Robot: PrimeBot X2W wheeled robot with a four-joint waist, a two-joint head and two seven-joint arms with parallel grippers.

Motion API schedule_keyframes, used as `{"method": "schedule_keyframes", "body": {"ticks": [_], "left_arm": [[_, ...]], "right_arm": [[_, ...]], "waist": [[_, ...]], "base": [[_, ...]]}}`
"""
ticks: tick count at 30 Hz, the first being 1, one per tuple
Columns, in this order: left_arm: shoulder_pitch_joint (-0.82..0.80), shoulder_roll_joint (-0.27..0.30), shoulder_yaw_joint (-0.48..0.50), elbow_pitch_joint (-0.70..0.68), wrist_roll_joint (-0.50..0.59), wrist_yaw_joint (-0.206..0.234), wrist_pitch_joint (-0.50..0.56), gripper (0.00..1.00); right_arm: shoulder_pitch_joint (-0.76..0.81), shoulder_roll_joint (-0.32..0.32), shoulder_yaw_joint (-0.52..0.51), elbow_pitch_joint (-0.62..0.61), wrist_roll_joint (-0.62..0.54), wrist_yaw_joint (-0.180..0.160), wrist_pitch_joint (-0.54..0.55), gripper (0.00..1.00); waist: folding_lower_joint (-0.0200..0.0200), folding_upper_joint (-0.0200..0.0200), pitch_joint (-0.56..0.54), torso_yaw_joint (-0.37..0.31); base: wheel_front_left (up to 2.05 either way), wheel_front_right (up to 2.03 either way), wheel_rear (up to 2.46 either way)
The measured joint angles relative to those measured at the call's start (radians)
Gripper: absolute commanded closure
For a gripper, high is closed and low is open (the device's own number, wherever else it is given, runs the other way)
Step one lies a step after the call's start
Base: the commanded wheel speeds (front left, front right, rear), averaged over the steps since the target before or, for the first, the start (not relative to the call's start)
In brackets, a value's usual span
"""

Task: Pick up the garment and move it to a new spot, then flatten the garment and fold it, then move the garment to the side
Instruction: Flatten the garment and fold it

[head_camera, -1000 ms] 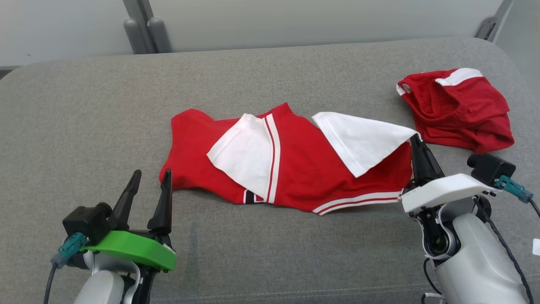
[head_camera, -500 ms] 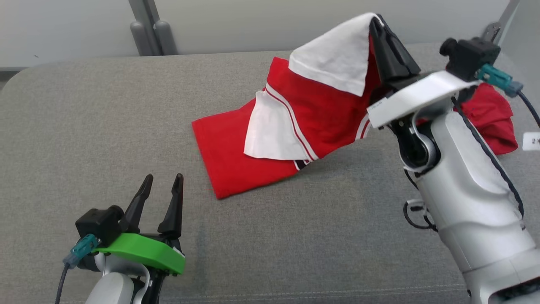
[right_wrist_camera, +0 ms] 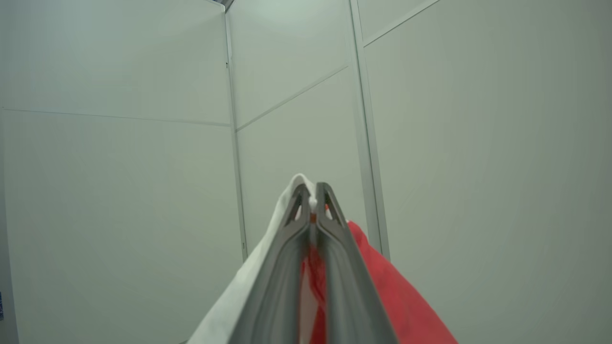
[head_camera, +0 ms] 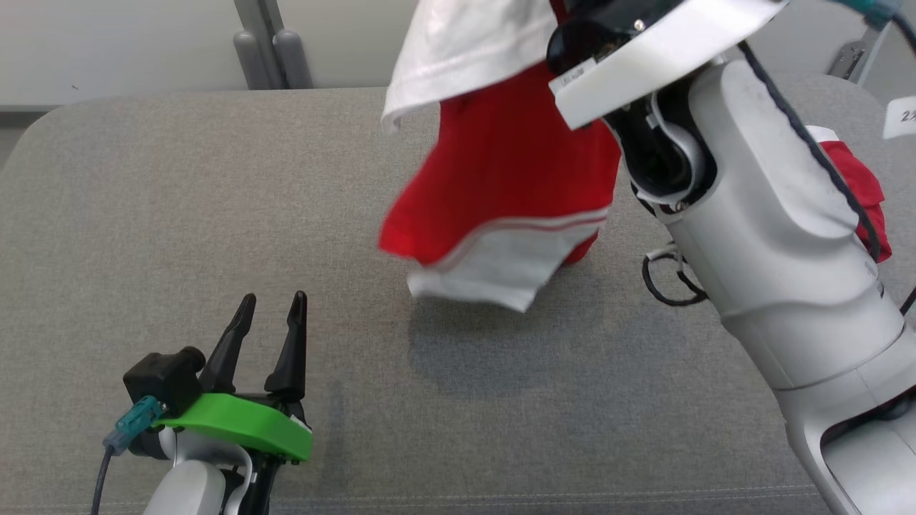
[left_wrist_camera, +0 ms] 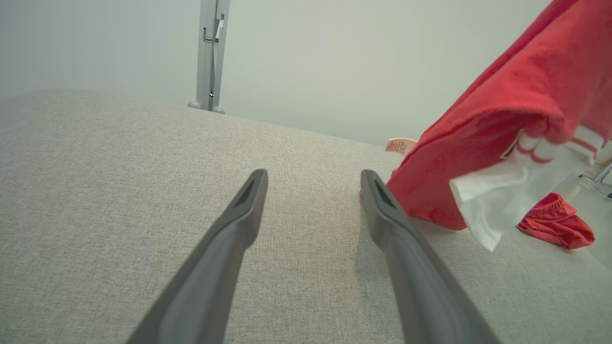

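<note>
garment [head_camera: 501, 179]: red with white panels, hangs right of centre over the grey cushion [head_camera: 179, 214], throws a shadow on it; cannot tell whether the lowest hem touches. right gripper [right_wrist_camera: 311, 191]: raised high at far right, clenches the garment's top edge, white and red cloth pinched between the fingers. left gripper [head_camera: 274, 297]: sits released at near left, fingers spread, apart from the garment. second red garment [head_camera: 862, 193]: lies crumpled at far right, partly behind the right arm.

right gripper [right_wrist_camera: 311, 193] rising from the bottom centre of the frame, its two grey fingers pressed together on the garment [right_wrist_camera: 406, 306], white cloth trailing to the lower left, red cloth to the lower right, pale grey wall panels [right_wrist_camera: 114, 200] behind, vertical seams [right_wrist_camera: 233, 143] running down the middle
</note>
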Motion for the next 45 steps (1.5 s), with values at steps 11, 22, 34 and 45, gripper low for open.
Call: {"method": "schedule_keyframes", "body": {"ticks": [11, 22, 34, 45], "left_arm": [[0.001, 0.004, 0.027, -0.001, 0.003, -0.001, 0.000, 0.00], [-0.005, 0.026, -0.036, 0.027, 0.043, -0.012, 0.008, 0.00], [-0.135, 0.019, -0.125, 0.085, 0.049, -0.023, 0.078, 0.00], [-0.245, 0.014, -0.153, 0.158, 0.020, -0.026, 0.146, 0.00]], "right_arm": [[0.204, -0.140, -0.142, 0.129, -0.028, -0.002, -0.009, 1.00], [0.358, -0.214, -0.286, 0.128, -0.021, -0.074, -0.044, 1.00], [0.469, -0.230, -0.331, 0.110, -0.041, -0.127, -0.046, 1.00], [0.544, -0.235, -0.374, 0.062, -0.064, -0.154, -0.046, 1.00]], "waist": [[0.0000, 0.0000, 0.022, -0.021], [0.0000, 0.0000, 0.045, -0.065], [0.0000, 0.0000, 0.079, -0.125], [0.0000, 0.0000, 0.109, -0.184]], "base": [[0.00, 0.00, 0.00], [0.00, 0.00, 0.00], [0.00, 0.00, 0.00], [0.00, 0.00, 0.00]]}}
